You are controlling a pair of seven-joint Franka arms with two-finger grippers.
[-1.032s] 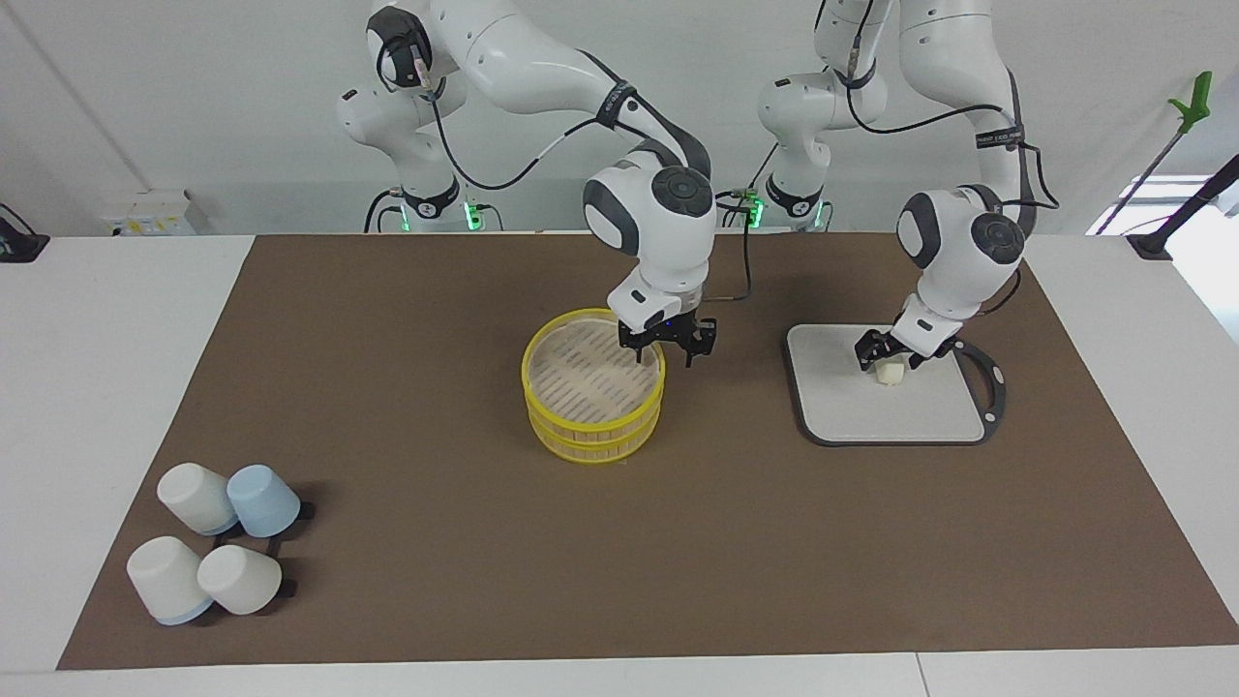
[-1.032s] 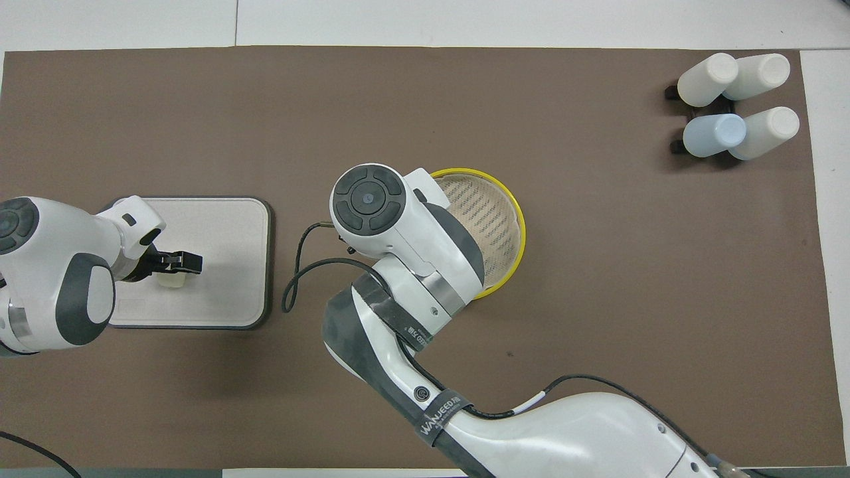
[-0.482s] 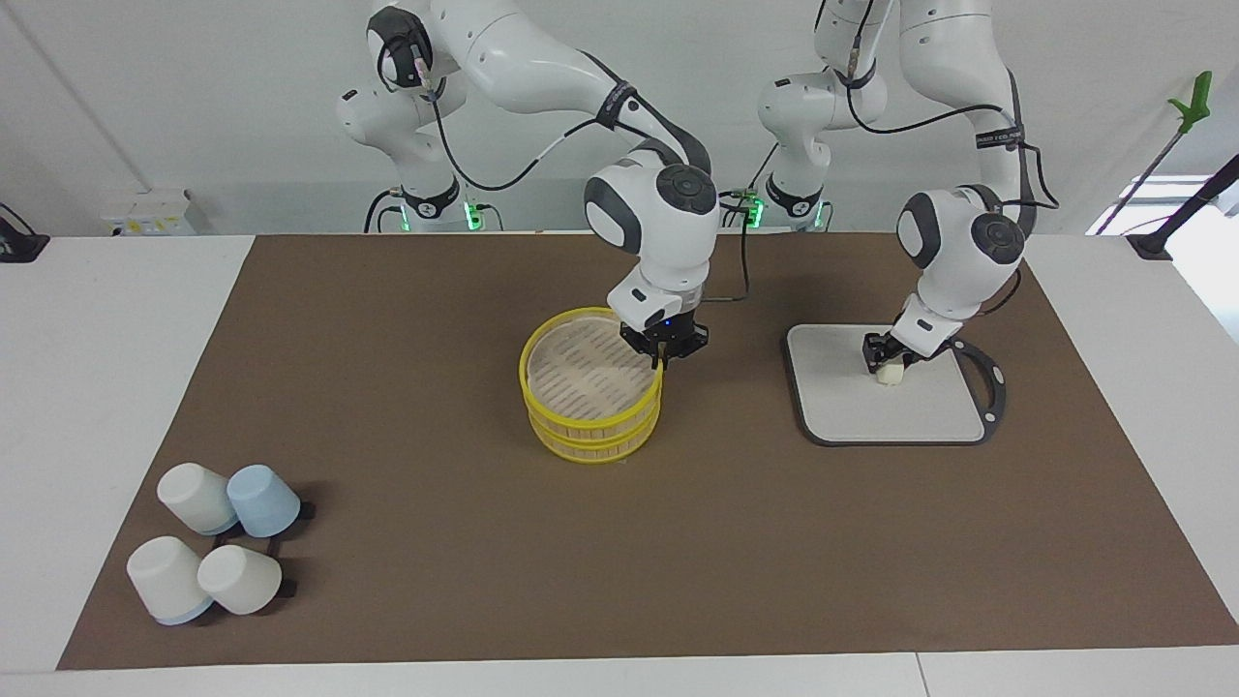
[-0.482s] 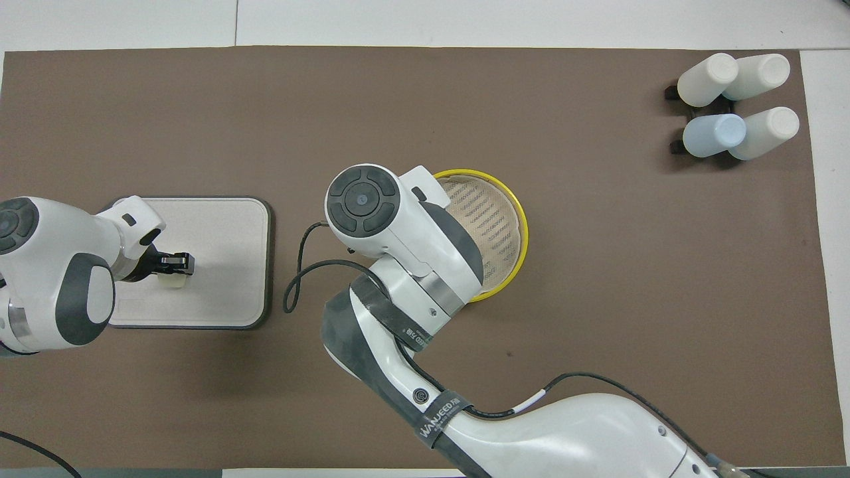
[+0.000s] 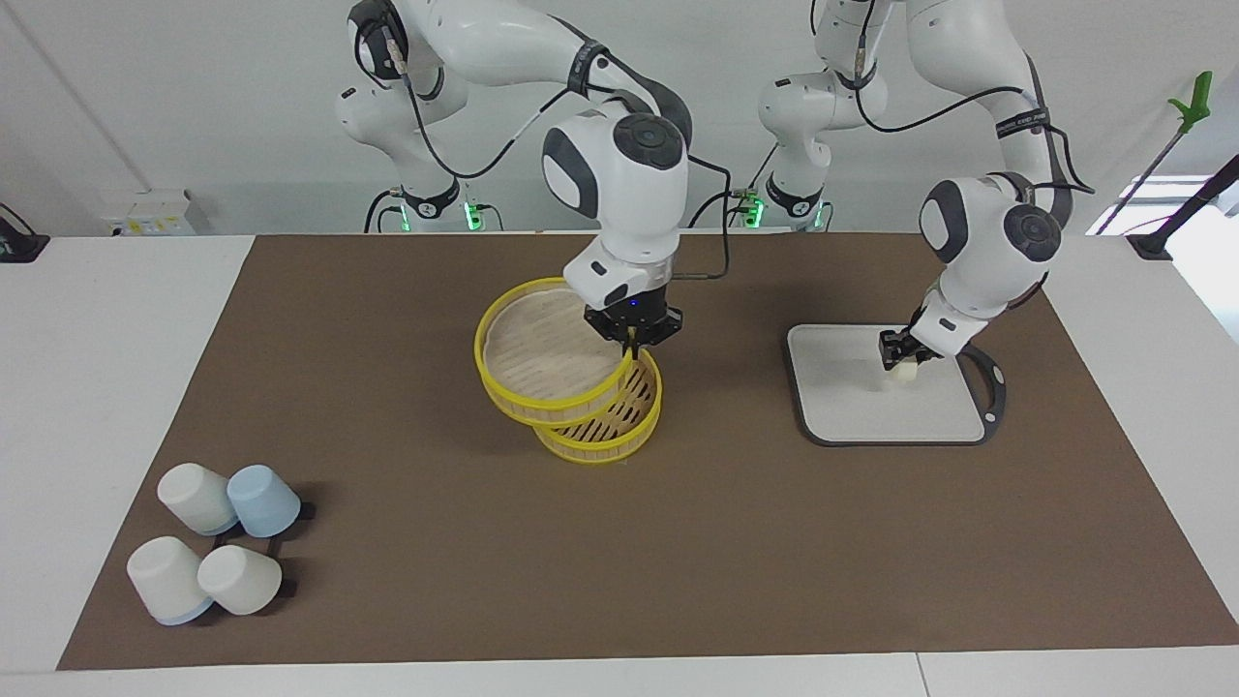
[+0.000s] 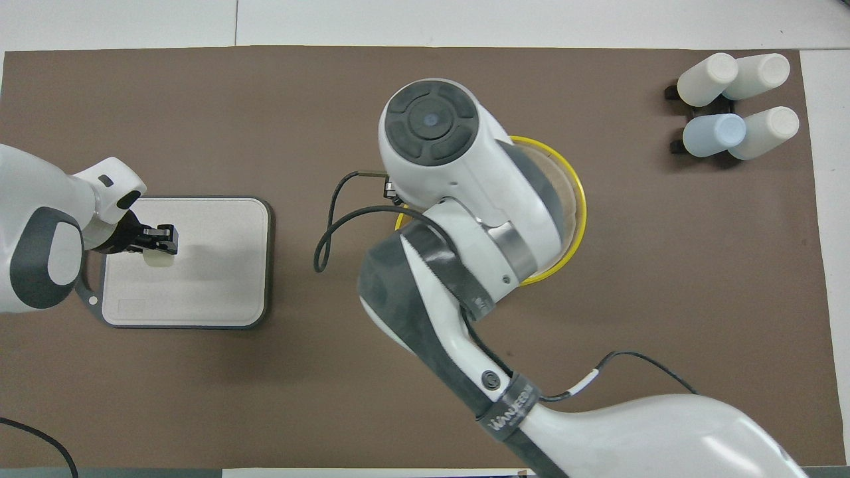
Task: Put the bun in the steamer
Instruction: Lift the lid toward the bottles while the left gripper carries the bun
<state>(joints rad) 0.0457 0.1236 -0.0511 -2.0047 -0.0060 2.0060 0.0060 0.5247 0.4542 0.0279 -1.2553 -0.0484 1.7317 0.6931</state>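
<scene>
Over the steamer (image 5: 600, 421), the right gripper (image 5: 632, 334) pinches the rim of its lid (image 5: 547, 353) and holds it tilted in the air, baring the slatted floor. At the grey board (image 5: 852, 411), the left gripper (image 5: 902, 354) grips the bun (image 5: 903, 370), lifted just clear.

Setup is a big white table (image 5: 116, 387) with a brown mat (image 5: 407, 542) covering most of the top, white showing around the mat's edges. Plain white wall (image 5: 194, 97) rises past the table's robot-side edge. A small pale box (image 5: 150, 213) sits against that wall, near the mat's corner at the right arm's end. At the left arm's end of the mat there's bright daylight (image 5: 1162, 208), and a thin rod with a green tip (image 5: 1195, 102) leans there.
</scene>
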